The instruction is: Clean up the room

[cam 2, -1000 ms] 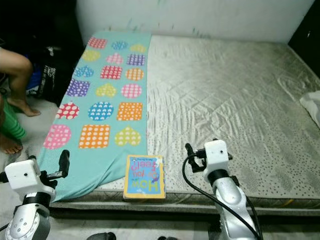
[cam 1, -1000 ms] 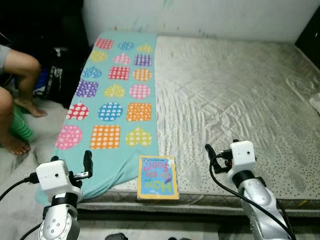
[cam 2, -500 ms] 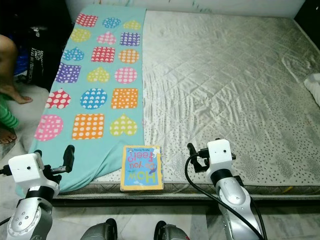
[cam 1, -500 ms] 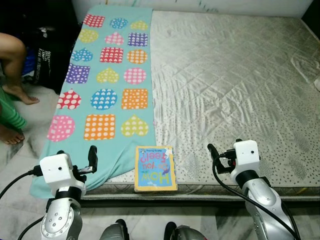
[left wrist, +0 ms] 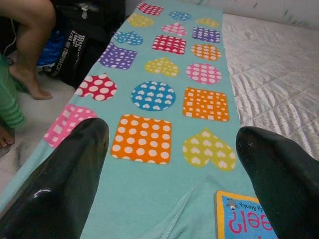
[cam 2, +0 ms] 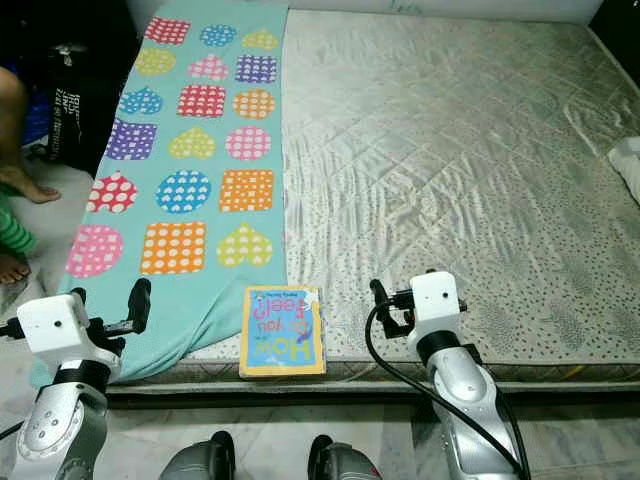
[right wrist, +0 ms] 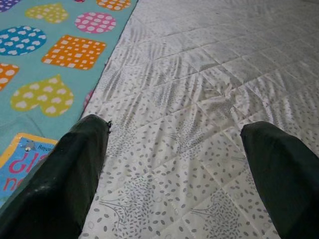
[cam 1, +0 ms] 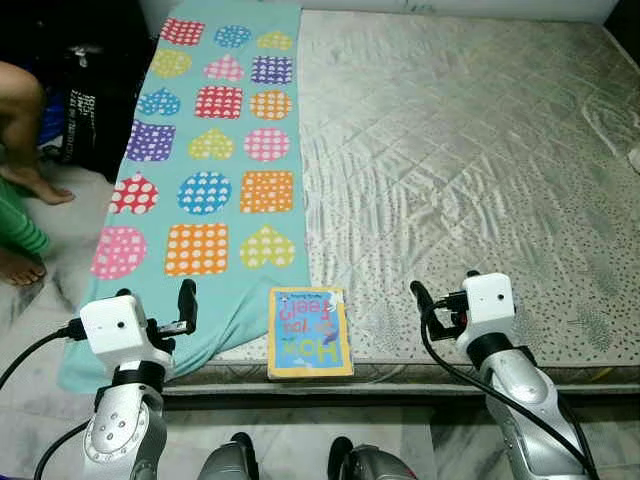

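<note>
A children's book [cam 1: 309, 332] with a yellow border and blue cover lies flat at the front edge of the grey mattress [cam 1: 480, 170]. Left of it, a teal blanket [cam 1: 210, 190] with dotted hearts, circles and squares runs along the mattress's left side and hangs over the front corner. My left gripper [left wrist: 172, 134] hovers open over the blanket's near end, left of the book [left wrist: 244, 219]. My right gripper [right wrist: 174, 127] hovers open over bare mattress, right of the book [right wrist: 20, 164]. Neither gripper holds anything.
A person's bare legs [cam 1: 25, 110] and a green striped cloth [cam 1: 15, 225] are on the floor at the left. A black bag [cam 1: 95, 110] stands beside the blanket. A white cloth [cam 1: 633, 157] peeks in at the right edge. My feet [cam 1: 230, 462] stand close to the mattress.
The camera has tilted down and drawn closer, so the mattress fills more of the picture. The book, blanket and both open grippers keep their places relative to each other.
</note>
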{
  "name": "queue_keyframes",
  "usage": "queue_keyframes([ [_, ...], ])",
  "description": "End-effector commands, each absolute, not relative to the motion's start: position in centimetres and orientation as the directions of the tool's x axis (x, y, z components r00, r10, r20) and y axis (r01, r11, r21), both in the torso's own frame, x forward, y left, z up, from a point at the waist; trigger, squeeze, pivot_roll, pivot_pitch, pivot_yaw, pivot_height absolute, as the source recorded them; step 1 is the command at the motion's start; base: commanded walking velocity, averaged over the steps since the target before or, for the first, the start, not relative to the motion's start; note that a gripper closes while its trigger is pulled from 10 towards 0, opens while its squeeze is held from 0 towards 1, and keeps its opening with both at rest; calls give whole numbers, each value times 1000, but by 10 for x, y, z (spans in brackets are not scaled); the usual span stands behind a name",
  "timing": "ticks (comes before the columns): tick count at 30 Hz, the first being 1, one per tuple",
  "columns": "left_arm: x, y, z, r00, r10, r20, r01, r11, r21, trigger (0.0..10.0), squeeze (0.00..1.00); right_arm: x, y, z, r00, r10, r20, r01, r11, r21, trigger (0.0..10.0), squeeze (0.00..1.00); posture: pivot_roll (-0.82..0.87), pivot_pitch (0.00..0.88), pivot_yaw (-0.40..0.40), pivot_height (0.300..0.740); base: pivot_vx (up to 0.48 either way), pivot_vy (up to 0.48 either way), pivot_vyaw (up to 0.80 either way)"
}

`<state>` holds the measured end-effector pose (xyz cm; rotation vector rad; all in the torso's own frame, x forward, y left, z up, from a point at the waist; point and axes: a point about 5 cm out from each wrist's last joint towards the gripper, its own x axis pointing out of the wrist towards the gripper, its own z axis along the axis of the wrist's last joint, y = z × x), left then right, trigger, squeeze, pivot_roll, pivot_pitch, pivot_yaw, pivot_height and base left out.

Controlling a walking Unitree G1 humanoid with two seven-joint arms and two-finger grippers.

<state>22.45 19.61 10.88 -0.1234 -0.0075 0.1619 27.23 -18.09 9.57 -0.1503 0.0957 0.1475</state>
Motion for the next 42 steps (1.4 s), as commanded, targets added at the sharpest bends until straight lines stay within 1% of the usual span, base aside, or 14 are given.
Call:
queue_keyframes([
  [1, 223, 200, 104, 984, 175, -31, -177, 978, -114, 10000, 0, 271, -181, 94, 984, 139, -115, -155, 978, -141, 10000, 0, 67, 252, -36, 710, 0, 0, 0],
  [5, 225, 199, 106, 985, 173, -25, -174, 978, -112, 10000, 0, 273, -179, 94, 983, 144, -111, -159, 977, -139, 10000, 0, 68, 253, -36, 685, 0, 0, 0],
  [10, 226, 199, 106, 984, 174, -23, -175, 978, -111, 10000, 0, 274, -178, 94, 983, 147, -111, -162, 977, -137, 10000, 0, 72, 253, -37, 670, 0, 0, 0],
  [17, 227, 200, 107, 983, 180, -20, -181, 977, -109, 10000, 0, 275, -176, 94, 981, 158, -109, -172, 976, -134, 10000, 0, 74, 251, -38, 620, 0, 0, 0],
  [19, 228, 200, 107, 983, 182, -19, -183, 977, -108, 10000, 0, 276, -176, 94, 981, 161, -111, -175, 976, -133, 10000, 0, 73, 250, -38, 615, 0, 0, 0],
  [29, 229, 206, 107, 969, 248, -21, -249, 963, -101, 10000, 0, 280, -175, 92, 976, 183, -116, -198, 970, -141, 10000, 0, 67, 244, -40, 615, 0, 0, 0],
  [42, 230, 207, 109, 966, 257, -4, -257, 961, -103, 10000, 0, 282, -173, 91, 971, 210, -116, -226, 963, -146, 10000, 0, 65, 245, -44, 615, 0, 0, 0],
])
